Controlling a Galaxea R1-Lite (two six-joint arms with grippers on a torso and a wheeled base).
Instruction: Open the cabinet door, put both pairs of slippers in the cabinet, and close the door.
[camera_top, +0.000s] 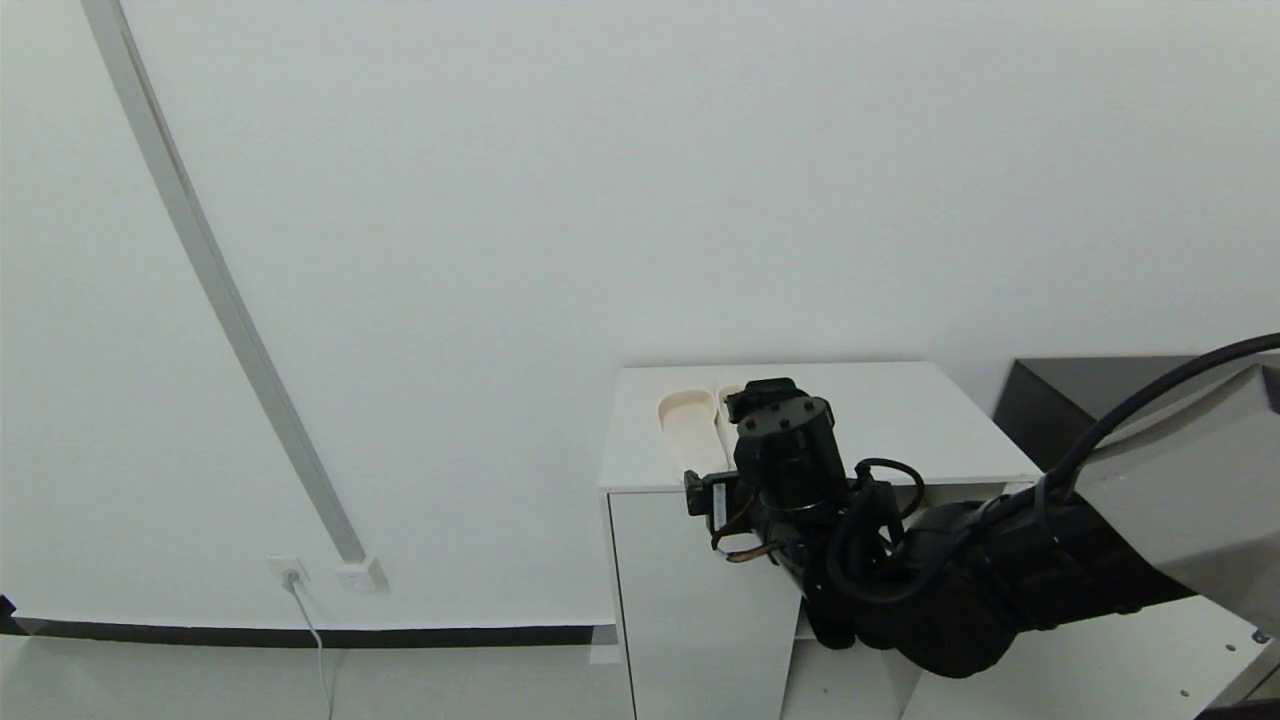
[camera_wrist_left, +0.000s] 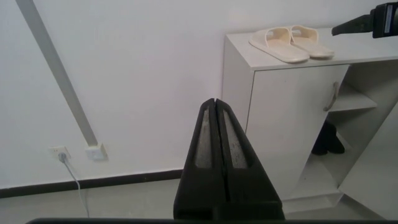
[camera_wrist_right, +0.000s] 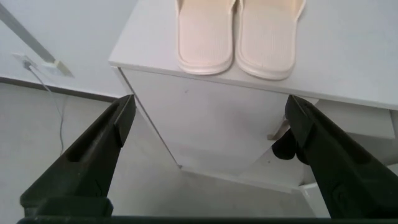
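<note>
I am looking at a plain white wall (camera_top: 500, 200) with a grey strip (camera_top: 220, 290) slanting down to a socket (camera_top: 289, 575). Open floor (camera_top: 250, 685) is lying on the robot's left of the cabinet (camera_top: 690, 590), which is standing against that wall.

The slippers (camera_top: 688, 425), a cream pair, are lying side by side on the cabinet top, toward its left edge. Their near ends are sitting close to the front edge without hanging over it. In the head view the right wrist is covering most of the second slipper.

The right jaws are standing wide apart and holding nothing, hanging close to the slippers without touching them. The left jaws are pressing together, empty, well apart from the cabinet and out over the floor.

The door (camera_wrist_left: 292, 118) on the left half is sitting closed. The right half is standing open, showing a shelf (camera_wrist_left: 357, 99). A dark shape (camera_wrist_left: 328, 140) lower inside is too dim to name. A white panel (camera_top: 1100, 660) is being cut off at the head view's lower right; I cannot tell what it is.
</note>
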